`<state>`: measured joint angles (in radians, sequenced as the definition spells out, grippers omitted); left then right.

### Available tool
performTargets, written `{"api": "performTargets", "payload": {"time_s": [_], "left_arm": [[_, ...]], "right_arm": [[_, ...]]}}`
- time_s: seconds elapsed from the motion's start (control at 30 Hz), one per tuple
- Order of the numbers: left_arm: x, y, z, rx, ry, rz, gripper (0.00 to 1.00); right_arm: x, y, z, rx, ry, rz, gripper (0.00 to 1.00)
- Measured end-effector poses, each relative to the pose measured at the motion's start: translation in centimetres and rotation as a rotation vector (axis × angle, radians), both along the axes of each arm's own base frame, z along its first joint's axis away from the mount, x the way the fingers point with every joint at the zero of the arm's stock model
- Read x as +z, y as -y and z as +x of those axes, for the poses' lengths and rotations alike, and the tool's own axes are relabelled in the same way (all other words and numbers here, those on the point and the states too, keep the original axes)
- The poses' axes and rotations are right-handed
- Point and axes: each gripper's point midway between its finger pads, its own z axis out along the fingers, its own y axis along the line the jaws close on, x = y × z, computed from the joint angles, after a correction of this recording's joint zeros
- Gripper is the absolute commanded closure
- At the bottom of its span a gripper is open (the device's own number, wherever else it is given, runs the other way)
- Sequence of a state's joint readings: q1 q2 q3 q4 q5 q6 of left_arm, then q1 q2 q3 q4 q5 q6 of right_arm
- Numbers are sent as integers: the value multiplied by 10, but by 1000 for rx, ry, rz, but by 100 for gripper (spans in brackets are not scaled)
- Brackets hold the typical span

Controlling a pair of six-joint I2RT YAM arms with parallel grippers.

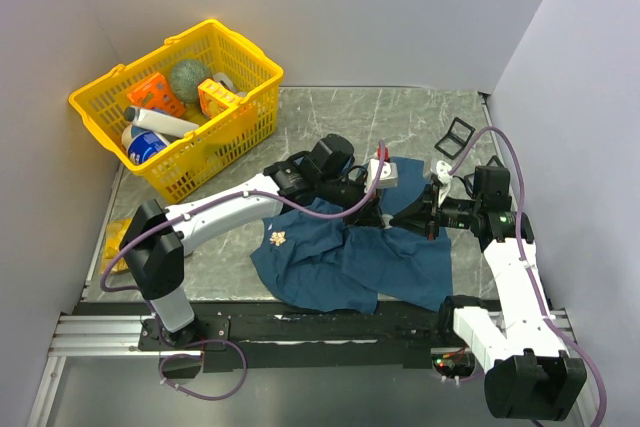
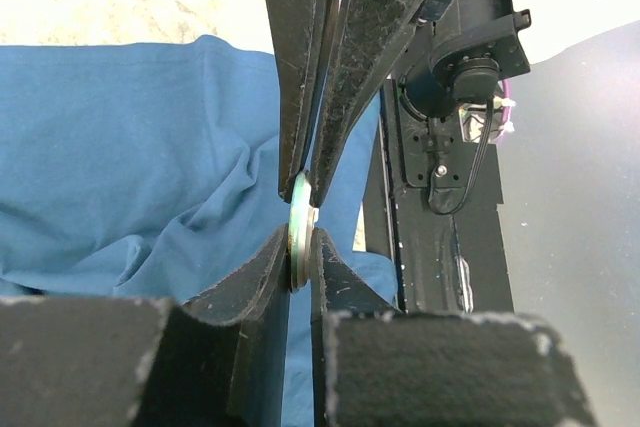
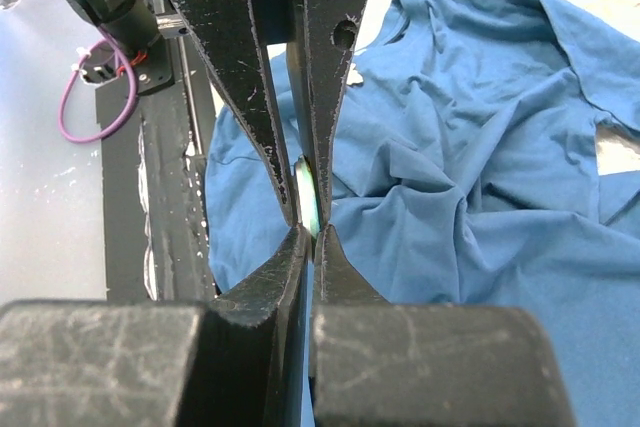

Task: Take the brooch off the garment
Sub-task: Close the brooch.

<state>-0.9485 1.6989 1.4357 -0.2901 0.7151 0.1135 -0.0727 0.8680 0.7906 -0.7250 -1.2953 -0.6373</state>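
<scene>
The dark blue shirt [image 1: 350, 262] lies wrinkled on the table in front of the arms. It also shows in the left wrist view [image 2: 120, 157] and the right wrist view [image 3: 480, 147]. A small gold brooch [image 1: 279, 239] sits on the shirt's left part. My left gripper [image 1: 388, 201] [image 2: 300, 247] and right gripper [image 1: 410, 209] [image 3: 310, 237] meet tip to tip above the middle of the shirt. Both are shut on one thin pale green disc [image 2: 300, 212] [image 3: 311, 192], seen edge-on. The disc is held clear of the cloth.
A yellow basket [image 1: 245, 112] with several items stands at the back left. A small black frame [image 1: 455, 137] lies at the back right. A yellow scrap [image 1: 115, 237] lies at the left edge. The black rail [image 1: 300, 327] runs along the near edge.
</scene>
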Motion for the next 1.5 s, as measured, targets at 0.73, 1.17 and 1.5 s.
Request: {"api": "performTargets", "payload": {"time_s": [0.73, 1.17, 1.5], "left_arm": [[0, 2, -1, -4, 33, 4, 45], [6, 4, 0, -7, 45, -8, 19], [17, 5, -4, -45, 56, -28, 1]], "right_arm": [[-6, 2, 2, -19, -17, -17, 100], [-7, 3, 2, -26, -23, -21, 100], [-8, 3, 3, -30, -22, -23, 100]]}}
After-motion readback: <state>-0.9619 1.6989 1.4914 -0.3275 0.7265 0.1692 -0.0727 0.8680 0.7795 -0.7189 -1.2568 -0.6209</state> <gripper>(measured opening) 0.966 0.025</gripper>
